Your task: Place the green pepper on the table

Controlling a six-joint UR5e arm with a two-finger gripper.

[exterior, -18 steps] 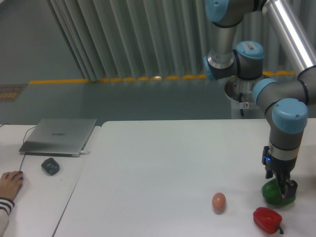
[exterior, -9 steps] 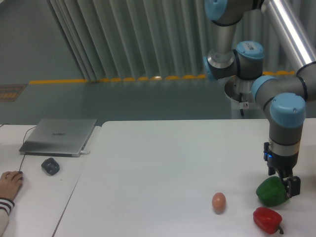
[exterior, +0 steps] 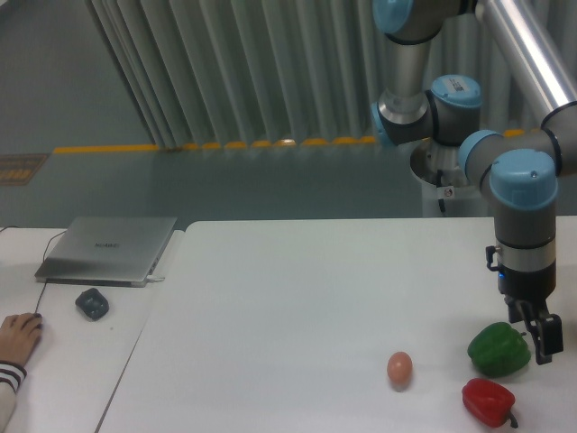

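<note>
Resting on the table (exterior: 297, 298) near its right edge, toward the front right corner: the green pepper (exterior: 499, 350), glossy and lobed, sitting on the white top. Just to its right, the gripper (exterior: 539, 334), pointing straight down from the grey and blue arm (exterior: 523, 216), one dark finger visible beside the pepper's right side but raised well above it; cannot tell from this view whether the jaws are apart or together. Just in front of the green pepper, nearer the front edge, a red pepper (exterior: 488, 401) with its stem toward the right, close to the green one but apart from it. To the left of both, along the front part of the table, a small brown egg (exterior: 399, 368), standing alone. Beyond the table's left edge, a smaller white desk (exterior: 72, 352) carrying a closed grey laptop (exterior: 108, 250), a dark mouse (exterior: 92, 303) in front of it, and a person's hand (exterior: 18, 336) at the far left edge of view.
</note>
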